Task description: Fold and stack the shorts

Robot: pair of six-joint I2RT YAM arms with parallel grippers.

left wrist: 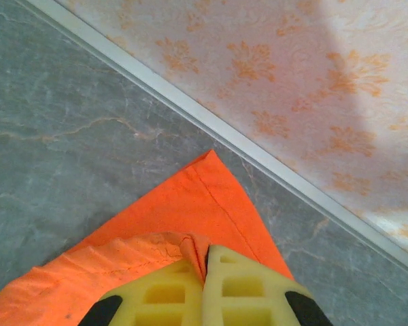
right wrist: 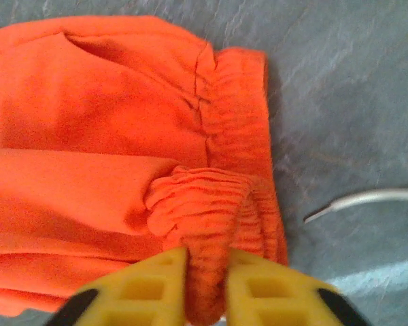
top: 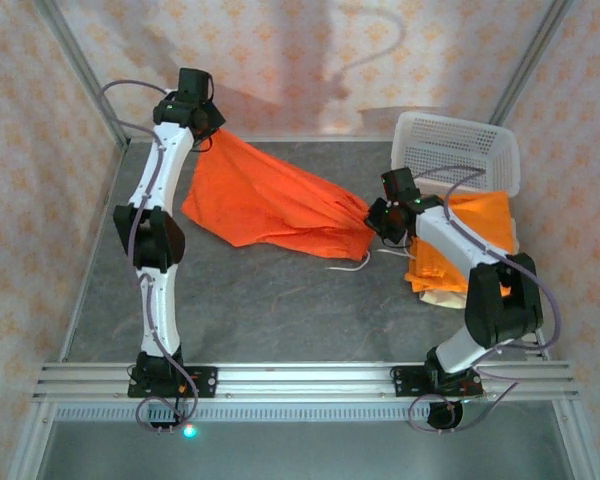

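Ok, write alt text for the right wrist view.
The right gripper pinches the gathered waistband of orange shorts, which spread leftward over the grey table. A white drawstring lies on the table at right.

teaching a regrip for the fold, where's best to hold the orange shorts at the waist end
On the orange shorts, pinch the gathered waistband from the right end: it bunches into a thick ridge there, where the right gripper sits.
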